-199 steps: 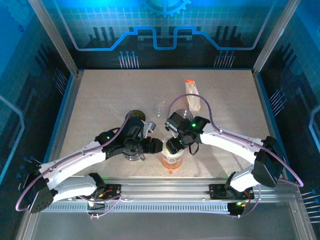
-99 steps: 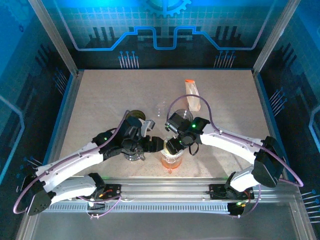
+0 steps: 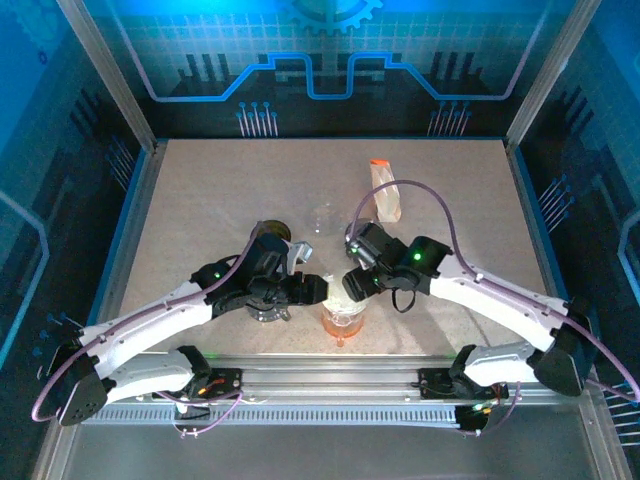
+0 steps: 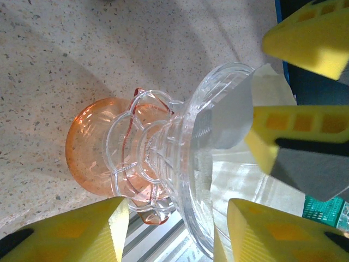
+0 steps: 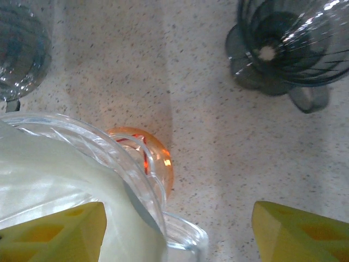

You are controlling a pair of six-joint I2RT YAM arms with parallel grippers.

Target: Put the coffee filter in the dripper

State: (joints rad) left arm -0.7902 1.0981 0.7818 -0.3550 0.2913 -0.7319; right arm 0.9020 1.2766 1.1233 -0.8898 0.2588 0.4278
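Observation:
A clear glass dripper [image 4: 199,158] sits on an orange glass server [image 4: 92,158] near the table's front edge. The white coffee filter [image 4: 240,117] lies inside the dripper's cone, also seen from the right wrist as the filter [image 5: 54,174]. My left gripper [image 4: 174,232] is open, its yellow fingers on either side of the dripper's rim with gaps. My right gripper [image 5: 174,234] is wide open: one finger sits inside the filter, the other hangs over bare table. From above, the left gripper [image 3: 316,291] and right gripper [image 3: 349,286] meet over the dripper [image 3: 341,316].
A dark smoked dripper [image 5: 294,43] stands on the table behind the left arm, seen from above as the dark dripper [image 3: 268,238]. A clear glass [image 3: 322,215] and a bag of filters with an orange top [image 3: 385,197] lie farther back.
The right arm's wrist and elbow have swung out to the right and its jaws have widened slightly. The left gripper has hardly shifted.

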